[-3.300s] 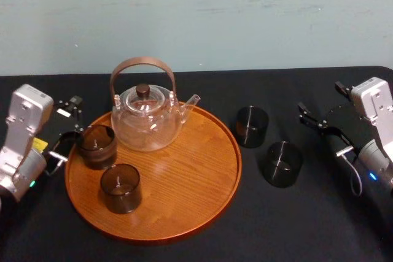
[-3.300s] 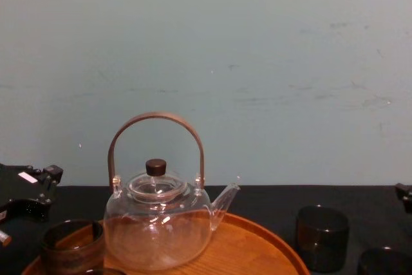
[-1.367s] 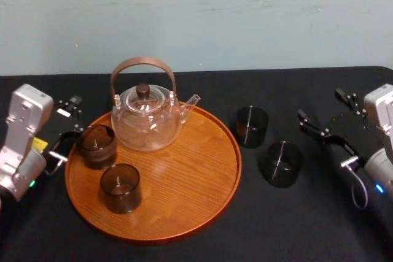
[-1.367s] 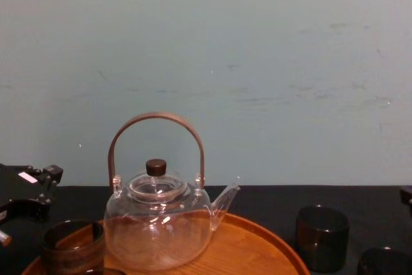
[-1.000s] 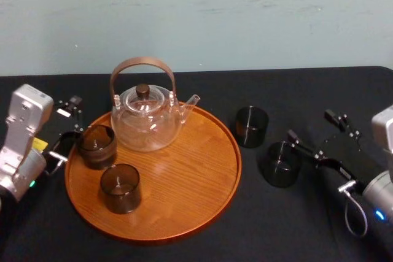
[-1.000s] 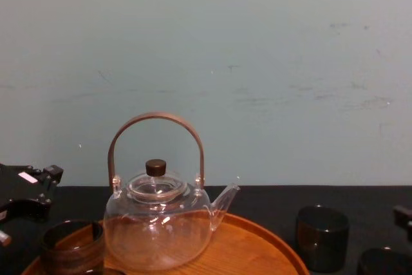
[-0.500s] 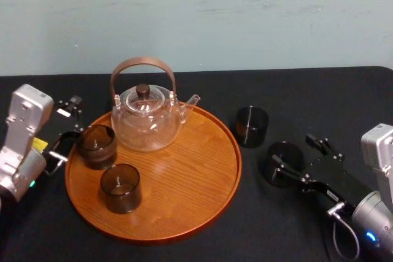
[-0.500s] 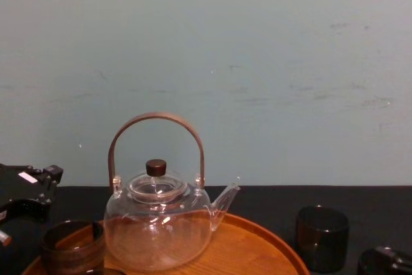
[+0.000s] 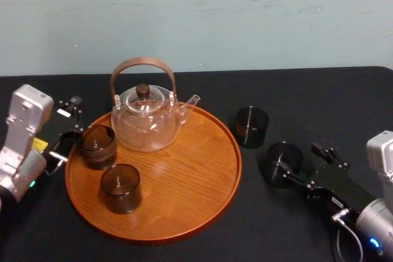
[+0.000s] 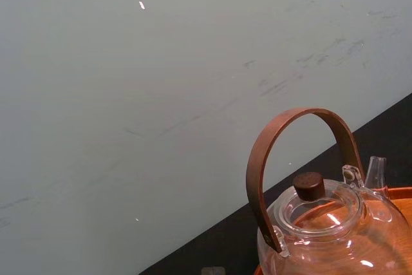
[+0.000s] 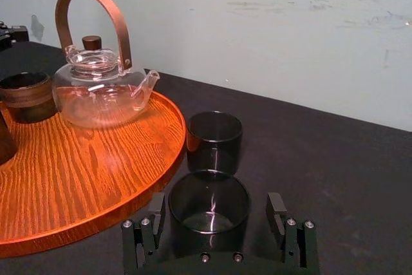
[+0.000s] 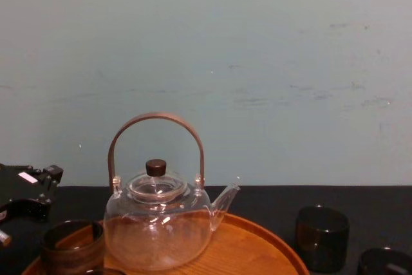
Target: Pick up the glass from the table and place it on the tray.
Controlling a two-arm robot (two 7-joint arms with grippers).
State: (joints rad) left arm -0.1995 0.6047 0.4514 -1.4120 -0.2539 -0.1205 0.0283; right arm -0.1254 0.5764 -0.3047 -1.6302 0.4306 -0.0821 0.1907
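Observation:
Two dark smoked glasses stand on the black table to the right of the round wooden tray [image 9: 184,207]: a far glass [image 9: 252,126] and a near glass [image 9: 282,161]. My right gripper [image 9: 294,155] is open, low over the table, with its jaws just short of the near glass [image 11: 208,205]. In the right wrist view one finger [image 11: 156,211] stands a little off the glass wall, and the far glass [image 11: 214,141] stands just beyond. My left gripper [image 9: 65,128] is parked closed at the tray's left edge.
On the tray [image 11: 84,165] stand a clear glass teapot [image 9: 145,119] with a brown arched handle and two more dark glasses [image 9: 97,145] [image 9: 121,188]. The tray's right half is bare wood. A pale wall runs behind the table.
My right gripper has dropped and moved left toward the near glass, and is now just short of it. The left arm and everything on the tray stayed still.

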